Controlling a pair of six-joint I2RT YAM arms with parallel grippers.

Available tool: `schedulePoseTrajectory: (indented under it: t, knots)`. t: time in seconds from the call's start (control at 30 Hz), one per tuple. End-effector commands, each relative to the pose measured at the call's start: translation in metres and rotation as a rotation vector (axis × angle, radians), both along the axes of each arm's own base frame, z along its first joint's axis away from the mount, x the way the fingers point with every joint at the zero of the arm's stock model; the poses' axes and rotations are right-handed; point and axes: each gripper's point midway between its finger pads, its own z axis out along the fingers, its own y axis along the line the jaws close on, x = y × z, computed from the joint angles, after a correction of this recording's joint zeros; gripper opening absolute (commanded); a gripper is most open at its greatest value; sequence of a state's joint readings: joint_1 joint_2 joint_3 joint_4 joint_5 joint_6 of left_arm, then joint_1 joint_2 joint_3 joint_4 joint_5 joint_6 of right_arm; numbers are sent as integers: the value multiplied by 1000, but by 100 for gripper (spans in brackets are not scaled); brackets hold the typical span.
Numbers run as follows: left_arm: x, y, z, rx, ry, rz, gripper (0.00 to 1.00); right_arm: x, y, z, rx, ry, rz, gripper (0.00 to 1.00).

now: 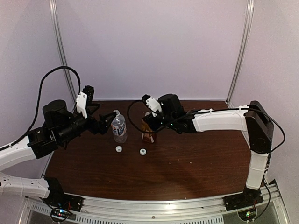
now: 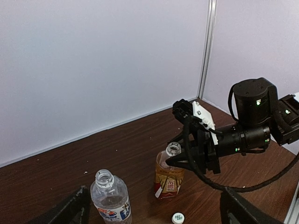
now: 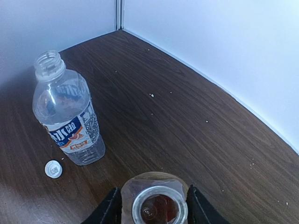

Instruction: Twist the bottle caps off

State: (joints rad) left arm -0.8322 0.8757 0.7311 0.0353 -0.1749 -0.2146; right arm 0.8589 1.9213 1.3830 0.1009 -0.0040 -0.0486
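Amber bottle [image 3: 154, 185] between right pincer's opening fingers; right arm [image 1: 219, 119] stretched low, leftward.

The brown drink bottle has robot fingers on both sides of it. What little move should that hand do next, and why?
Probably the right gripper should draw back from the clear plastic bottle of amber liquid and lift away. Its neck is open, and both small round white plastic caps already lie on the dark brown wooden table.
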Motion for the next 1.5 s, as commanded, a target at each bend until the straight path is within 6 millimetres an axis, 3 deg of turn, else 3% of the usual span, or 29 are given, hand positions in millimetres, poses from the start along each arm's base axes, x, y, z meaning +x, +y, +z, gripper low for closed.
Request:
schedulePoseTrajectory:
  t: [0.0, 0.17, 0.43, 0.63, 0.77, 1.2, 1.37, 1.47]
  knots:
    - [3, 3, 6, -13, -21, 24, 98, -2, -4, 0, -16, 1, -15, 54]
    - [3, 5, 4, -8, -16, 31, 98, -3, -7, 5, -23, -4, -21, 68]
    - [3, 6, 2, -2, -13, 38, 98, -4, -11, 18, -16, -15, -31, 82]
    - [7, 10, 0, 20, -9, 66, 98, -12, -20, 48, 26, -32, -35, 99]
    - [12, 19, -3, 71, 12, 124, 98, -22, -36, 76, 49, -41, -46, 100]
    - [29, 65, 9, 68, 37, 316, 98, -31, -156, 139, 129, -61, -291, 100]
    - [37, 83, 16, 31, 51, 328, 98, -25, -213, 143, 148, -79, -405, 100]
    - [42, 95, 20, 6, 47, 335, 98, -25, -234, 142, 146, -80, -442, 100]
